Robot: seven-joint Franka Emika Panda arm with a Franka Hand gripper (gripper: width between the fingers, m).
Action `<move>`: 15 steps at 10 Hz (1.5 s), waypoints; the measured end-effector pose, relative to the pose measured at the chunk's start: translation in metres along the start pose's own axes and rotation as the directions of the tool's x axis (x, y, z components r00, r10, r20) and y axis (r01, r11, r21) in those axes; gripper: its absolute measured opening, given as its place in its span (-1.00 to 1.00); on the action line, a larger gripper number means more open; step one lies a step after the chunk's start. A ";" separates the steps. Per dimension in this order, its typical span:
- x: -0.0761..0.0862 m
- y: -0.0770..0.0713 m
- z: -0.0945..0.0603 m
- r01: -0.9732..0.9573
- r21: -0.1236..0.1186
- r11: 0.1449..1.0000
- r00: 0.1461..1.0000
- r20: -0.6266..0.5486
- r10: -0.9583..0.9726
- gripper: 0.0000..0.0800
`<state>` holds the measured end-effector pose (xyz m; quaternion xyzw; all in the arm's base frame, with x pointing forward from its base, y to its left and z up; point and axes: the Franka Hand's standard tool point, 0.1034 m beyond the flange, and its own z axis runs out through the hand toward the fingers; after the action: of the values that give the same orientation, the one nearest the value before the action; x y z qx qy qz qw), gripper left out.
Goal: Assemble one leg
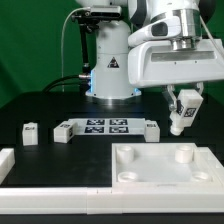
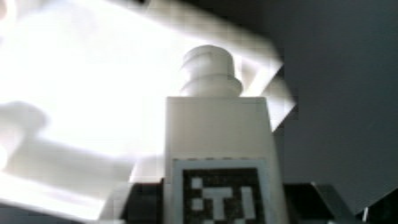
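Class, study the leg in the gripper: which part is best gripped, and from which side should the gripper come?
Grip the leg by the flat sides of its square body, at the marker end, coming from behind that end. The narrow stud at the other end is then left free to enter the tabletop. The gripper holds it so now.
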<state>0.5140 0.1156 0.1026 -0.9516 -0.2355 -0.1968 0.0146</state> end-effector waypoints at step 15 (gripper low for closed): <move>0.072 0.013 0.041 0.036 -0.001 0.999 0.993 -0.115 -0.036 -0.27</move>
<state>0.5933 0.1403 0.0930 -0.9344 -0.2513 -0.2513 0.0252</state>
